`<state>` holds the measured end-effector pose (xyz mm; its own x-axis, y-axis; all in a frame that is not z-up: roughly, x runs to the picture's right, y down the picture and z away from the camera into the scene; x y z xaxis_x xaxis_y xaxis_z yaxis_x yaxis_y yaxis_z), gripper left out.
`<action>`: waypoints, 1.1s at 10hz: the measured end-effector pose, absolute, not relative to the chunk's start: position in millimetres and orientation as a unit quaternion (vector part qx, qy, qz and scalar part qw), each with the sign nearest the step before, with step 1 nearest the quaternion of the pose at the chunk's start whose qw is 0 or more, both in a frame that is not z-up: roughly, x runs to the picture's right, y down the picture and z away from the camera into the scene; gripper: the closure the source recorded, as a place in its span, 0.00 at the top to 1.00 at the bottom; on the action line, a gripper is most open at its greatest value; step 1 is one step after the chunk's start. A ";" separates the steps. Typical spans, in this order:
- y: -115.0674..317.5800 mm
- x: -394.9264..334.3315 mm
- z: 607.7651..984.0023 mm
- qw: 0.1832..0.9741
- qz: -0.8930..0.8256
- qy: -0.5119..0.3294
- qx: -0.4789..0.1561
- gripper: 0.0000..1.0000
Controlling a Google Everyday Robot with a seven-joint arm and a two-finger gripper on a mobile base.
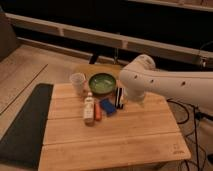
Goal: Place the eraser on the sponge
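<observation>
Black white-striped eraser (119, 97) stands just beside flat blue sponge (107, 106), not atop it; gripper (129, 98) close right of eraser, not yet positioned for grasp; grip state cannot tell

Black eraser (119, 96) with white stripes, blue sponge (107, 106), green bowl (102, 75), white arm (165, 85) hiding the gripper.

Your worktop (115, 142) carries: eraser (119, 96) just beside sponge (106, 106), white bottle (89, 109), cup (78, 82), green bowl (102, 82); gripper hidden behind arm (165, 82).
</observation>
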<state>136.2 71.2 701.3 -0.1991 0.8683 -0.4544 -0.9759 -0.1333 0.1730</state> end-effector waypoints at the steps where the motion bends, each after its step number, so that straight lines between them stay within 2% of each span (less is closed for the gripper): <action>1: 71.0 135.3 701.5 0.622 0.742 0.219 -0.123 0.65; 4: 73.8 147.3 715.3 0.629 0.735 0.227 -0.116 0.65; 7: 79.9 178.9 757.1 0.647 0.717 0.221 -0.138 0.65; 9: 69.0 195.6 809.1 0.659 0.713 0.162 -0.174 0.65; 11: 47.9 195.6 841.8 0.696 0.685 0.100 -0.192 0.65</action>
<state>195.6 47.9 841.8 0.0416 0.9145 -0.4025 -0.9914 -0.0123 -0.1305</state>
